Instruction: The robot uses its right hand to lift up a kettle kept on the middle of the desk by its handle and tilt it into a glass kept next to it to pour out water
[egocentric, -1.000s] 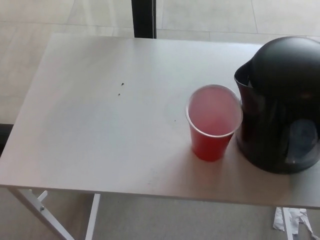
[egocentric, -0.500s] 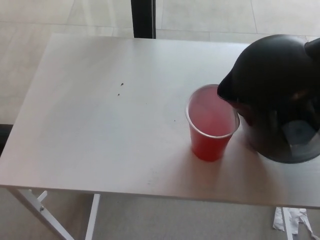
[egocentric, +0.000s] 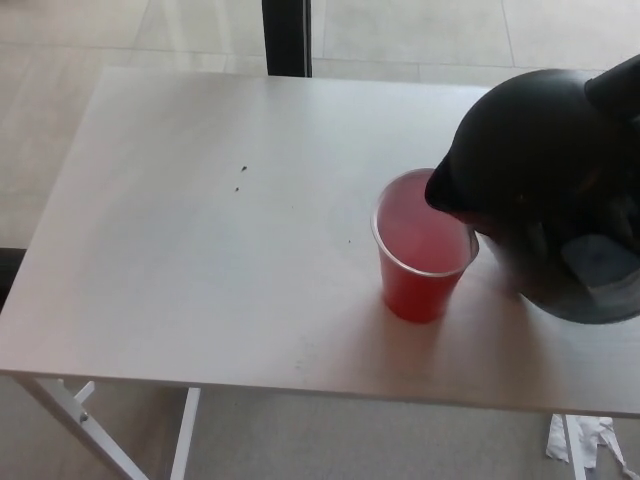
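Head view: round black plastic kettle (egocentric: 545, 190) tilted toward the robot's left, lifted off the white rectangular surface (egocentric: 200, 250), spout directly above the rim of the red plastic cup with a clear rim (egocentric: 423, 250). Cup upright near the front edge of the surface, touching or just beside the kettle's body; cannot tell which. Dark shape at the top right corner possibly the right hand (egocentric: 622, 85) on the handle; state of its fingers impossible to tell. Left hand out of view. No stream visible at the spout. Risks from here, as judgement: spout only just past the near rim, so a steeper tilt likely to send water over the cup wall onto the surface; kettle body pressing sideways likely to tip or shove the light cup toward the edge; unseen grasp prone to slipping under the tilted load.
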